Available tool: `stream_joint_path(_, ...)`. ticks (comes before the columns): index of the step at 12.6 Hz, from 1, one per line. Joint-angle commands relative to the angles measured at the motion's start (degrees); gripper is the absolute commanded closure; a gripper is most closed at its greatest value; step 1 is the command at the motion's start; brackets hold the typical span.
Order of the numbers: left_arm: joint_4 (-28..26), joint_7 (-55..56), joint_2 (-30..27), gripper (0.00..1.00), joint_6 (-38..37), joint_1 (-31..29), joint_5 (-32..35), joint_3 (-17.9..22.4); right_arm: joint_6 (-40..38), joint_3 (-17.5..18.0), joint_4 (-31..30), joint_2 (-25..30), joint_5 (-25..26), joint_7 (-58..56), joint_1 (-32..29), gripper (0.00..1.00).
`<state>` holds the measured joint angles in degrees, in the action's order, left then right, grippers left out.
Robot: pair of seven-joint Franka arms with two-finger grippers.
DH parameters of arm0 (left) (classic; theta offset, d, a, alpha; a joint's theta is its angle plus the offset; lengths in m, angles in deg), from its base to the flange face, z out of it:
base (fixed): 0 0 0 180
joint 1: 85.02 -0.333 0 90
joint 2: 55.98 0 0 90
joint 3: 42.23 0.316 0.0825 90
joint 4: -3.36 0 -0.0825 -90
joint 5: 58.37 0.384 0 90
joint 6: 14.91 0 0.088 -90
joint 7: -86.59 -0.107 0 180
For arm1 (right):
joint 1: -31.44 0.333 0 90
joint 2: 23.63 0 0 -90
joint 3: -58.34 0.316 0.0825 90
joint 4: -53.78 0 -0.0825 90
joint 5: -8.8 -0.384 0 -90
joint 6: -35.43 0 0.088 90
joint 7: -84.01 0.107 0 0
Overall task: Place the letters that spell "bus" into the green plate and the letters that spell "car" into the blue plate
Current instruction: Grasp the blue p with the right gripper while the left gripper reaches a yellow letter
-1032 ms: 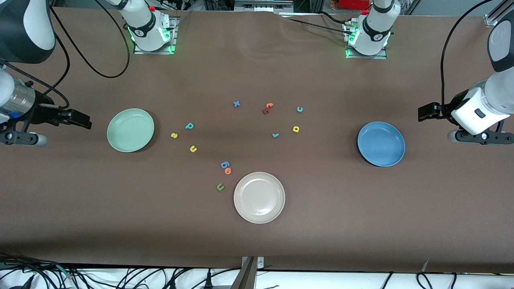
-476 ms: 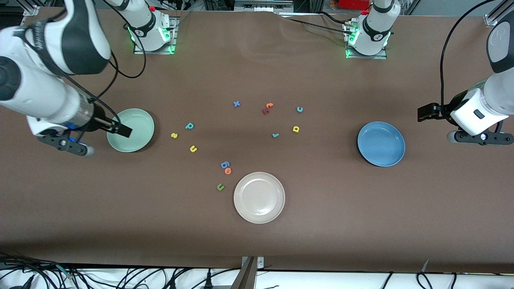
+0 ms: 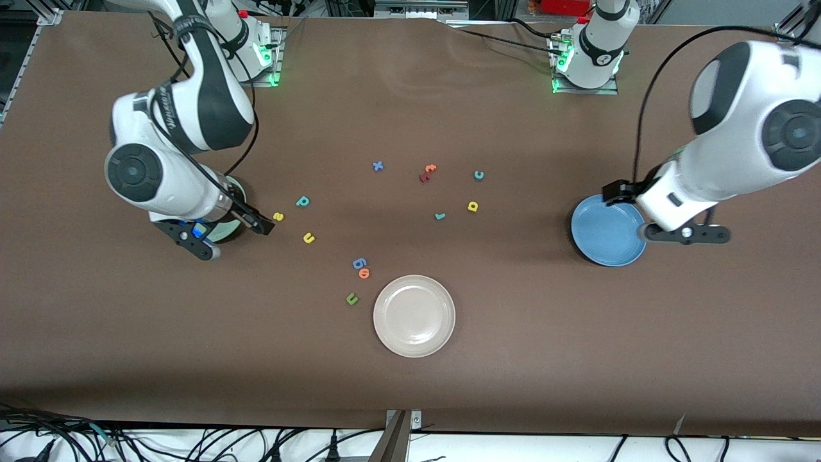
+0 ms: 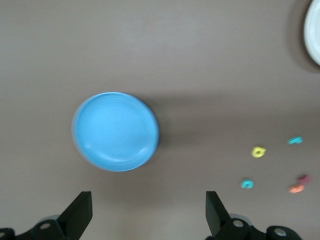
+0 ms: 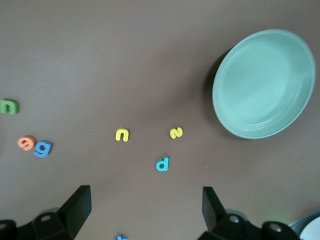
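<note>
Both empty and wide open, the right end effector (image 3: 260, 226) hovered over the yellow "s" (image 3: 278, 217) beside the green plate (image 5: 264, 83), needing a centred descent, while the left end effector (image 3: 617, 192) hung over the blue plate (image 3: 606, 240).

Looks like a robotics lab. Shown by a long table (image 3: 410, 398) under brown covering, with two white arm bases (image 3: 244, 54) bolted to metal plates along its top edge, green status lights glowing at each. Backed up by black cables (image 3: 192, 443) tangled just below the table's near edge, aluminium frame rails (image 3: 792, 22) at its corner, and toy letters (image 3: 308, 238) with plain plates (image 3: 414, 316) laid out on the table as test props.
</note>
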<state>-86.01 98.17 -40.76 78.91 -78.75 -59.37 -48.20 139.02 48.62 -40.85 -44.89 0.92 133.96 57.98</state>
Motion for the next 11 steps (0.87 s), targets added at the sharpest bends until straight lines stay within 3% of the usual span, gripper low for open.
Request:
stream_joint_path(1,-5.35,4.13,-0.72,0.00,6.27,-0.21,-2.69,-2.36,9.22,1.80,-11.24,2.62,-0.91,2.95,1.14,0.02)
stream_joint_path(5,-17.64,13.09,-2.39,0.00,22.42,-0.21,-2.08,-8.25,22.59,6.46,-24.00,2.98,-0.91,7.79,1.14,0.04)
stream_joint_path(7,-23.71,16.97,-2.65,0.00,30.42,-0.12,-1.73,-11.33,30.85,6.82,-30.33,2.89,-0.91,7.71,1.14,0.04)
stream_joint_path(11,-32.52,25.05,0.40,0.00,45.20,1.62,3.80,-16.70,37.02,7.00,-35.88,3.07,-0.91,7.80,1.14,0.07)
